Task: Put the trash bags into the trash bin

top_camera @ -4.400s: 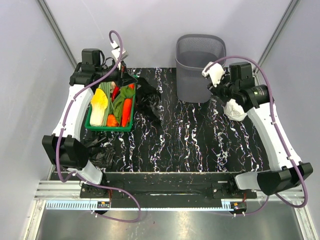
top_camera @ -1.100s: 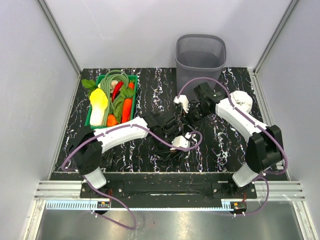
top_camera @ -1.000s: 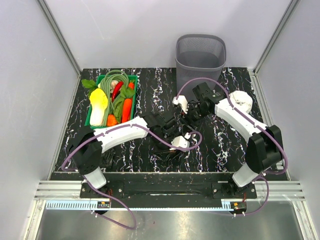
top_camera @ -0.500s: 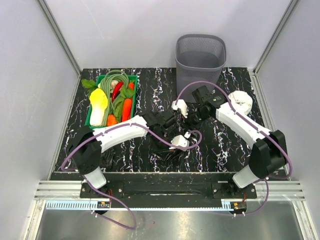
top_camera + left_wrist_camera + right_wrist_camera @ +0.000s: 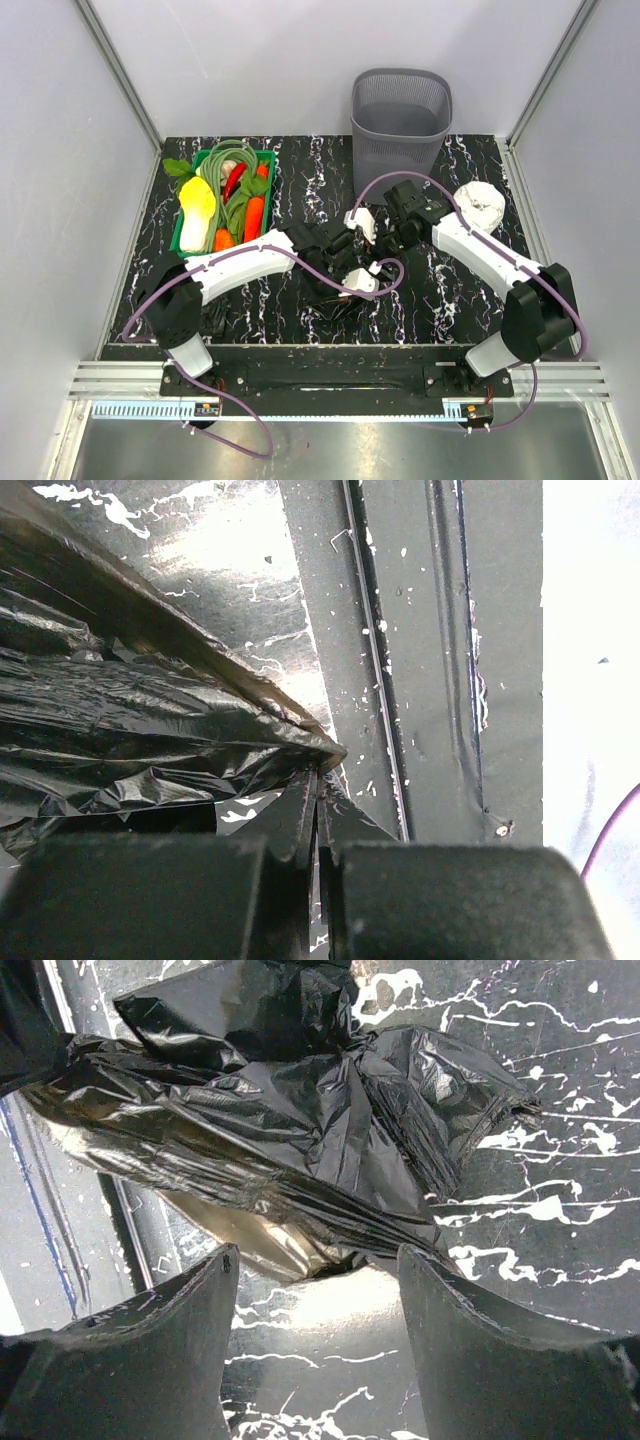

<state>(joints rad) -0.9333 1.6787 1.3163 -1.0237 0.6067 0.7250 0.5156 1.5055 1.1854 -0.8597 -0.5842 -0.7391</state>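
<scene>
L gripper (image 5: 313, 780) is pinched tight on a fold of the black trash bag (image 5: 300, 1130), fingers together w/ the thin film caught btwn the tips. In L wrist view the film runs wrinkled & taut from the pinch off to the left. R gripper (image 5: 318, 1260) has its fingers well apart w/ nothing gripped. Its two dark pads (image 5: 470, 1340) stand either side of the bag's lower edge, and the glossy crumpled bulk is bunched just ahead of them. Can't tell if the R tips touch the film

Top view: both arms meet mid-table, L arm (image 5: 245, 265) reaching across from the left, R arm (image 5: 470, 245) bent in from the right, wrists close together. The bag sits in the dark patch btwn & just near-side of them, hard to pick out vs the black marbled table (image 5: 440, 290)

Trash bin (image 5: 397, 165) stands upright at the far edge, centre-right, apart from the bag & both grippers. A 2nd bag (image 5: 218, 318), black & crumpled, lies near-left by the L arm's elbow. Green crate (image 5: 220, 258) of veg (image 5: 253, 215) sits far-left; white roll (image 5: 481, 203) lies at right, just beyond the R forearm
</scene>
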